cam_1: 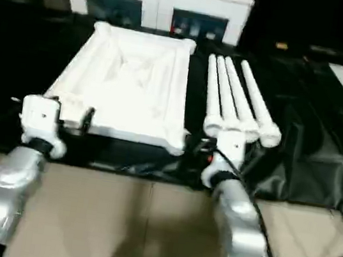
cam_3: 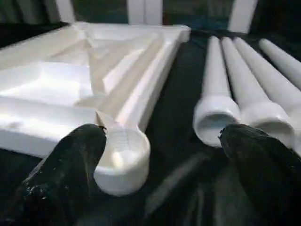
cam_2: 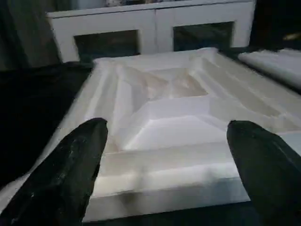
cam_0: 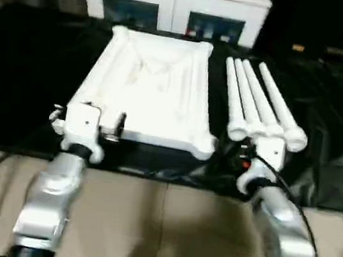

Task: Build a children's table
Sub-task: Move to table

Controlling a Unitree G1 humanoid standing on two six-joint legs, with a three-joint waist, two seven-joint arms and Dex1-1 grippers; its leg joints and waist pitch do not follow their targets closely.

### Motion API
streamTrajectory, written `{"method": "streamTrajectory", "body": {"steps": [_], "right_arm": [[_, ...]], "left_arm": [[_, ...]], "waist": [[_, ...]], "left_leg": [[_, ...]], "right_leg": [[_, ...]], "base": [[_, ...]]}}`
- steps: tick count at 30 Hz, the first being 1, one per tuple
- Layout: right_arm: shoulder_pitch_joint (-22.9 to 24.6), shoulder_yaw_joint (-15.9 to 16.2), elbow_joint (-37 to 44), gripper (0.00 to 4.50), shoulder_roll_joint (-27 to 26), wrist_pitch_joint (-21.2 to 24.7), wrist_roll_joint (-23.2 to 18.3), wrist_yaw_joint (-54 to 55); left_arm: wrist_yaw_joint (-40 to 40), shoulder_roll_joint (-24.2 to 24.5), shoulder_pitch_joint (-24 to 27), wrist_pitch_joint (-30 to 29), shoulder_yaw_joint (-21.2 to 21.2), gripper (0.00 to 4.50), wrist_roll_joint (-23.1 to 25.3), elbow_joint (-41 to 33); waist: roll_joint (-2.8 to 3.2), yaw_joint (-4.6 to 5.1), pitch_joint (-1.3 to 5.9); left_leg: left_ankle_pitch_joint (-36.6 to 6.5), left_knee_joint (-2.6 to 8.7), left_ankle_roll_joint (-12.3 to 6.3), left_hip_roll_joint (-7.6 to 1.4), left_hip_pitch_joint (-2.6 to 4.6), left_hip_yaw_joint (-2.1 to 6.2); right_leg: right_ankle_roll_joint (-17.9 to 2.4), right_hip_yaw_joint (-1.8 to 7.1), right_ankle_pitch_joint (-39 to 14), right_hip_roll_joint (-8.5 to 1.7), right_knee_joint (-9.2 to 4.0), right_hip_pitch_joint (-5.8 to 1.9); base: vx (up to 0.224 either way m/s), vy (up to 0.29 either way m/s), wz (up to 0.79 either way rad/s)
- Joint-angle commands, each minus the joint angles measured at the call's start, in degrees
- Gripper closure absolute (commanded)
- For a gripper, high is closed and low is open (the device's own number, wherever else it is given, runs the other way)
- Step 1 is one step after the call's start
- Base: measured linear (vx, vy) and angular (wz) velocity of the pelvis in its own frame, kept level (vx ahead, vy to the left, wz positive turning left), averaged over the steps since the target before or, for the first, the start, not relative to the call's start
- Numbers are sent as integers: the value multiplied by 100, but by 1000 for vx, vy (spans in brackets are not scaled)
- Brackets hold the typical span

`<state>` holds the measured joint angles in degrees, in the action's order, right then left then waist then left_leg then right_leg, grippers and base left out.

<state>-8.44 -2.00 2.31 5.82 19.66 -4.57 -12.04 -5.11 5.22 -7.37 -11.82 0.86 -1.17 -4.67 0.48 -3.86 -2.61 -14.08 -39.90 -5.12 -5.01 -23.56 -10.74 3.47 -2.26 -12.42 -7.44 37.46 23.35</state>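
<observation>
Nearest the robot: both grippers hang just short of the parts, fingers spread wide, nothing in either. Left gripper [cam_2: 164, 155] faces the near short edge of the tabletop [cam_0: 155, 84], one black finger [cam_2: 70, 165] on each side of the view. Right gripper [cam_3: 160, 155] sits between the tabletop's near right corner socket [cam_3: 123, 157] and the open fat end of the nearest leg [cam_3: 216, 110].

Tabletop lies upside down on the black sheet [cam_0: 24, 74], ribbed underside up, sockets at the corners. Four legs [cam_0: 259, 103] lie side by side just right of it, fat ends toward the robot, tapering away. White cabinet [cam_0: 174, 0] stands behind, not part of the job.

No leg fitted yet, so the step looks like the first pick: right gripper onto the closest leg.

How I'd do it:
- grab near the fat end, across the tube, so it can't roll out
- legs touch each other; come down on the outermost-reachable one, or neighbours get dragged
- lift clear before swinging toward the socket
- left gripper can pin the tabletop edge so it doesn't slide on the sheet
</observation>
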Motion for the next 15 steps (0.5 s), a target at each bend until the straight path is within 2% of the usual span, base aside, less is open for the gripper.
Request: {"method": "streamTrajectory", "body": {"steps": [1,2,3,4,5,6,7,8,9,10,11,12,13,14,15], "right_arm": [[-91,10,162,4,-31,98,-26,66],[-138,16,187,4,-37,120,-60,44],[-155,21,185,4,-38,131,-55,45],[-178,26,174,4,-38,146,-48,50],[-202,18,150,4,-39,157,-69,41],[-247,28,89,4,-8,154,-84,27],[-264,36,62,4,9,145,-75,23],[-307,17,22,4,10,153,-101,10],[-326,5,8,4,8,164,-116,5],[-375,-16,-27,4,15,181,-132,1],[-390,-20,-37,4,17,182,-134,1],[-468,-35,-87,4,10,185,-127,14],[-469,-35,-87,4,10,186,-128,15],[-482,-34,-85,4,9,197,-134,25],[-488,-28,-83,4,8,199,-135,29]], "left_arm": [[156,72,-30,-130,-120,0,203,48],[211,77,-67,-152,-245,0,361,47],[240,54,-79,-156,-255,0,378,57],[291,5,-95,-173,-246,0,378,69],[352,-44,-112,-196,-231,0,378,61],[460,-112,-157,-309,-195,0,398,28],[499,-132,-179,-379,-179,0,404,14],[427,-126,-204,-399,-143,0,317,-18],[391,-126,-213,-403,-128,0,278,-34],[355,-128,-235,-414,-72,0,200,-69],[341,-122,-241,-409,-56,0,179,-81],[292,-64,-263,-404,31,0,90,-138],[293,-63,-264,-405,32,0,90,-140],[304,-48,-266,-421,50,0,92,-159],[320,-36,-270,-403,62,0,110,-155]], "waist": [[-99,27,244],[-6,64,183],[237,226,212],[337,403,250],[340,459,219],[371,486,239],[375,472,287],[343,477,303],[224,431,329],[64,434,350],[15,368,333],[-149,198,320],[-173,135,335],[-132,63,314],[-104,71,297]], "left_leg": [[-581,-130,523,-729,-189,878],[-775,395,777,-699,-18,879],[-2012,910,1372,-781,256,872],[-2832,1204,2370,-1070,332,1119],[-2903,1328,2533,-1193,305,1233],[-2558,1403,2283,-1442,366,1320],[-2049,1333,1843,-1495,406,1259],[-1889,1294,1560,-1445,397,1203],[-1895,1275,1009,-1158,357,1031],[-1977,1202,911,-996,314,974],[-2104,1103,989,-767,198,813],[-1573,812,940,-579,-2,568],[-1236,788,808,-612,22,546],[-862,858,673,-684,28,514],[-864,920,675,-721,32,510]], "right_leg": [[-1419,553,-2752,-1401,-990,-516],[-1382,136,-2994,-733,-873,-360],[-987,-139,-2095,239,-465,-98],[-815,-87,-361,333,-82,-87],[-751,-118,8,358,21,-89],[-599,-146,-55,334,180,-13],[-513,-154,-290,320,257,30],[-476,-151,-379,301,222,-18],[-422,-48,-363,171,-61,-180],[-417,61,-303,42,-269,-261],[-460,178,-344,-126,-424,-334],[-722,313,-1744,-583,-802,-428],[-724,327,-2107,-587,-834,-425],[-772,276,-2411,-477,-827,-377],[-813,230,-2415,-388,-807,-354]], "base": [[-49,252,-28],[-73,200,-21],[-73,200,-21],[-88,168,14],[-90,153,8],[-90,153,8],[-82,72,8],[-93,19,6],[-93,19,6],[-97,-23,-4],[-101,-59,-12],[-101,-59,-12],[-96,-75,-15],[-76,-74,-12],[-76,-74,-12]]}}
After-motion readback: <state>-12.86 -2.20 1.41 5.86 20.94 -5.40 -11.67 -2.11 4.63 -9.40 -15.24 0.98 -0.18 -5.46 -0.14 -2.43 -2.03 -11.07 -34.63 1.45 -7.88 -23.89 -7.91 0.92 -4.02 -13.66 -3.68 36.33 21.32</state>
